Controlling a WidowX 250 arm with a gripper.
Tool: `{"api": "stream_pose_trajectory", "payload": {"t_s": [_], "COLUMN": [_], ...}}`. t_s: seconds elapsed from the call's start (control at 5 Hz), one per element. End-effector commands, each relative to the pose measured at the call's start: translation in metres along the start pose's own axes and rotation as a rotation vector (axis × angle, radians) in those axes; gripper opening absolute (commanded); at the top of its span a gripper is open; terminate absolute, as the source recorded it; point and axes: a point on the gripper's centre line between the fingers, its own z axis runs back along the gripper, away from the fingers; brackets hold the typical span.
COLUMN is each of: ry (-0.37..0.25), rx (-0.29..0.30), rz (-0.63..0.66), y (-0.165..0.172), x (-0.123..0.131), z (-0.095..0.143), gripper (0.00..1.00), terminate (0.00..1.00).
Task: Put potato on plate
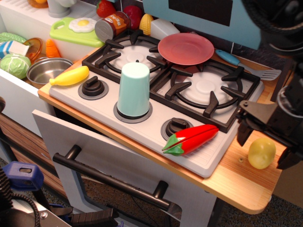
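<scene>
The black gripper (263,150) straddles the small pale-yellow egg-shaped plastic potato (262,152), jaws spread on either side — not clenched. The potato lies on the light wooden counter (236,182), its long axis tilted up-right. The flat round red-pink plate (185,48) sits on the stove grates (208,90), well behind the potato.

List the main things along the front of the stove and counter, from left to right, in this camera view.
Banana → teal cup → red chili pepper → potato, with the open gripper straddling it, one finger on each side.
</scene>
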Motion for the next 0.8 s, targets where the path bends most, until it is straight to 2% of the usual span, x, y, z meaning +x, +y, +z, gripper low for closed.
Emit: {"api": "stream_pose_trajectory", "payload": {"t_s": [0.0, 0.4, 0.6], "ry": [-0.059, -0.071, -0.060], "rx": [-0.084, -0.115, -0.099], "rz": [0.011, 0.022, 0.052], "y": [0.007, 0.006, 0.004], "x": [0.009, 0.006, 0.007], "z": [0.011, -0.004, -0.010], "gripper": [1.00, 1.00, 0.00], "terminate": [0.00, 0.00, 0.00]}}
